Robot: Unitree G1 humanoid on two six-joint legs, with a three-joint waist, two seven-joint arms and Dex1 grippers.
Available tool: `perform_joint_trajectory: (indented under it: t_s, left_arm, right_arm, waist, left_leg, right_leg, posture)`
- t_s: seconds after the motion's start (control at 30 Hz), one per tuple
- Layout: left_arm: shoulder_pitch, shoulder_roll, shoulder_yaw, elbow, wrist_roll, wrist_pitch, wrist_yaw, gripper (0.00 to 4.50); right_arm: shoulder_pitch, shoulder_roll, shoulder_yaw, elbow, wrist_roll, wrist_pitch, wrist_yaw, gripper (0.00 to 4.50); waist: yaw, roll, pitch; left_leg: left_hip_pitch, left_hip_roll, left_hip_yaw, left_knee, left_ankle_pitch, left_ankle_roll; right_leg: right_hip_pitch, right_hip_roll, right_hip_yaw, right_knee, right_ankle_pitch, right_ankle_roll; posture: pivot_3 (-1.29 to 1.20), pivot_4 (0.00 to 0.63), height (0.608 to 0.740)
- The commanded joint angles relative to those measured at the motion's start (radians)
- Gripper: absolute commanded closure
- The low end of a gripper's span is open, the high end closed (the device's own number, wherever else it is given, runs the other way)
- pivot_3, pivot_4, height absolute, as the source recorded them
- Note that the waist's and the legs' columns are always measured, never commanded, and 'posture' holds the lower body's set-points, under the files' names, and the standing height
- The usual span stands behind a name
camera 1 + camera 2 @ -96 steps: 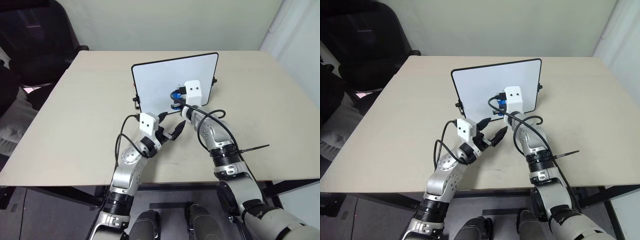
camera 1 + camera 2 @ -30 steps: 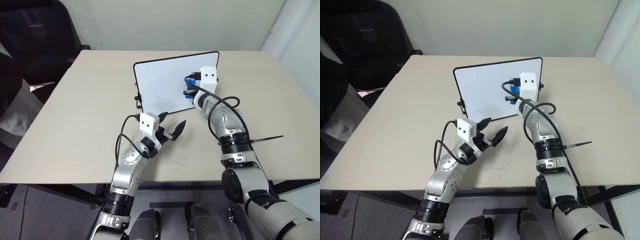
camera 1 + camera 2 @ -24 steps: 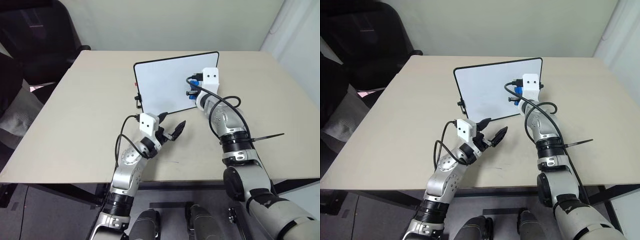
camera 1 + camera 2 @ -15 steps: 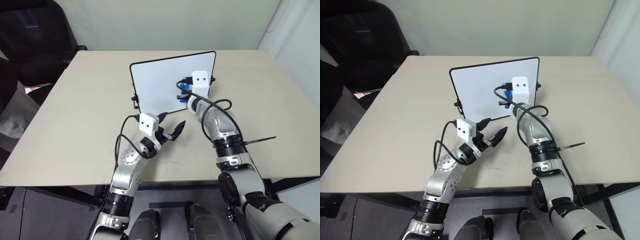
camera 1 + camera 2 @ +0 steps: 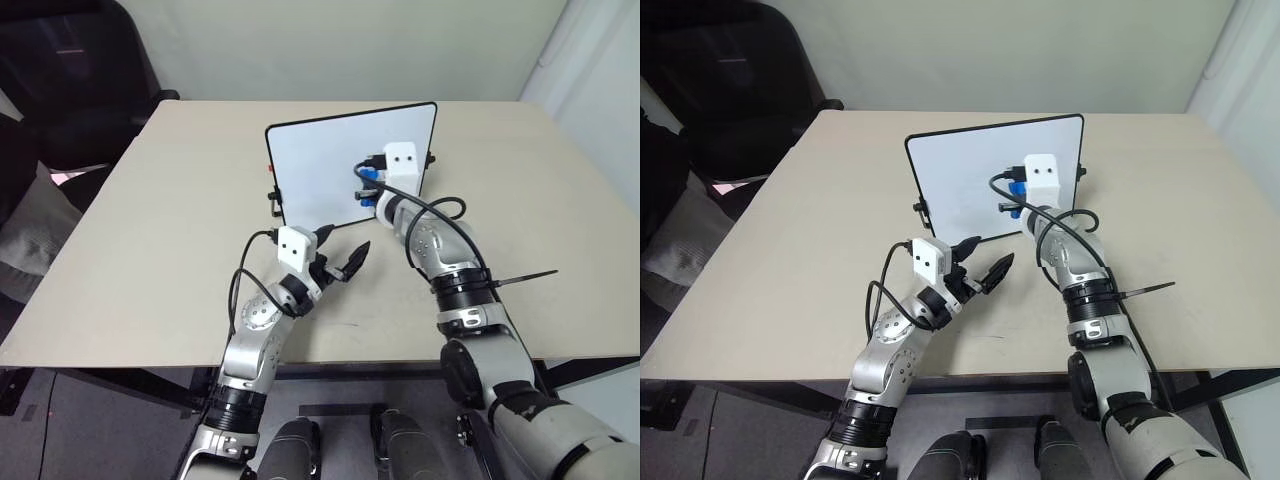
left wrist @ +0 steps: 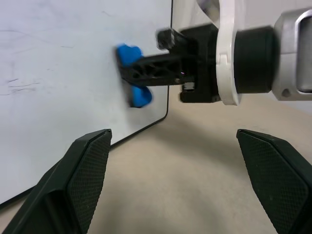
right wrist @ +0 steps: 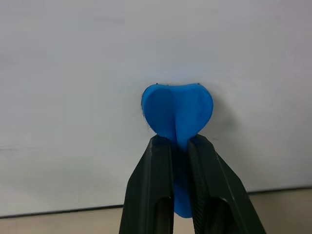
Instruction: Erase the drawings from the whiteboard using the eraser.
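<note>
The whiteboard point(image 5: 320, 165) stands upright at the middle of the table, its white face toward me. My right gripper point(image 7: 176, 144) is shut on the blue eraser point(image 7: 178, 112) and presses it flat against the board's lower right part, close to the right frame. The eraser point(image 6: 128, 52) bulges out on both sides of the black fingers. My left gripper point(image 5: 345, 250) hovers open over the table just in front of the board, holding nothing. The drawings are out of view; the board face shows only faint grey streaks point(image 6: 19, 85).
The beige table point(image 5: 160, 230) stretches wide on both sides of the board. A black office chair point(image 5: 70, 80) stands off the table's far left corner. A pale wall runs behind the table.
Since the earliest frame my right gripper slid the eraser up and rightward across the board, then a little back to the left. My left arm stayed still.
</note>
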Motion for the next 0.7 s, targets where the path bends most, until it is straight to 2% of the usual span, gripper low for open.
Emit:
perform_joint_trajectory:
  t_s: [0.03,0.2,0.27,0.4,0.47,0.53,0.7]
  left_arm:
    - [-0.017,-0.001,0.01,-0.024,-0.009,-0.014,0.0,0.0]
    - [-0.026,-0.005,0.006,-0.012,-0.006,-0.018,-0.004,0.0]
    - [-0.029,-0.006,0.005,-0.008,-0.004,-0.021,-0.006,0.0]
    - [-0.033,-0.011,-0.004,-0.003,0.001,-0.024,-0.008,0.0]
    - [-0.033,-0.015,-0.008,-0.003,0.003,-0.024,-0.006,0.0]
    - [-0.032,-0.018,-0.01,-0.003,0.004,-0.024,-0.005,0.0]
    - [-0.03,-0.023,-0.013,0.0,0.004,-0.023,-0.006,0.0]
  right_arm:
    - [-0.051,-0.04,-0.05,0.031,-0.01,-0.05,-0.052,4.34]
    - [-0.043,-0.068,-0.058,0.003,0.001,-0.036,-0.047,4.34]
    - [-0.016,-0.081,-0.042,-0.059,0.005,0.006,-0.021,4.34]
    - [0.064,-0.129,-0.016,-0.276,0.055,0.222,0.059,4.34]
    - [0.084,-0.166,-0.053,-0.347,0.12,0.424,0.097,4.34]
    - [0.097,-0.213,-0.094,-0.403,0.181,0.581,0.141,4.34]
    - [0.162,-0.462,-0.014,-0.502,0.202,0.808,0.236,4.34]
  waist:
    - [0.003,0.0,0.0]
    - [0.005,0.0,0.0]
    - [0.005,0.0,0.0]
    - [0.006,0.0,0.0]
    - [0.007,0.0,0.0]
    - [0.013,0.0,0.0]
    - [0.026,0.0,0.0]
  left_leg:
    - [0.0,0.0,0.0,0.0,-0.001,-0.002]
    - [0.0,0.0,0.0,0.0,0.0,-0.001]
    - [0.0,0.0,0.0,-0.001,0.004,0.006]
    - [0.0,0.0,0.0,-0.002,0.005,0.009]
    - [-0.001,0.0,0.001,-0.001,0.003,0.009]
    - [-0.001,0.0,0.001,0.0,0.001,0.009]
    - [-0.002,-0.002,0.002,0.001,-0.001,0.011]
  right_leg:
    - [0.0,0.0,0.0,0.0,0.0,0.0]
    - [0.0,0.0,0.0,0.0,0.002,0.003]
    - [-0.001,0.0,0.0,0.0,0.002,0.003]
    - [-0.001,0.0,-0.001,0.0,0.0,0.004]
    - [-0.001,0.0,-0.001,-0.001,-0.002,0.006]
    - [0.0,0.0,-0.001,-0.001,-0.004,0.007]
    - [0.001,-0.002,-0.001,-0.002,-0.007,0.009]
  posture:
    - [0.0,0.15,0.74]
    - [0.0,0.15,0.74]
    - [0.0,0.15,0.74]
    - [0.0,0.15,0.74]
    - [0.0,0.15,0.74]
    - [0.0,0.15,0.74]
    - [0.0,0.15,0.74]
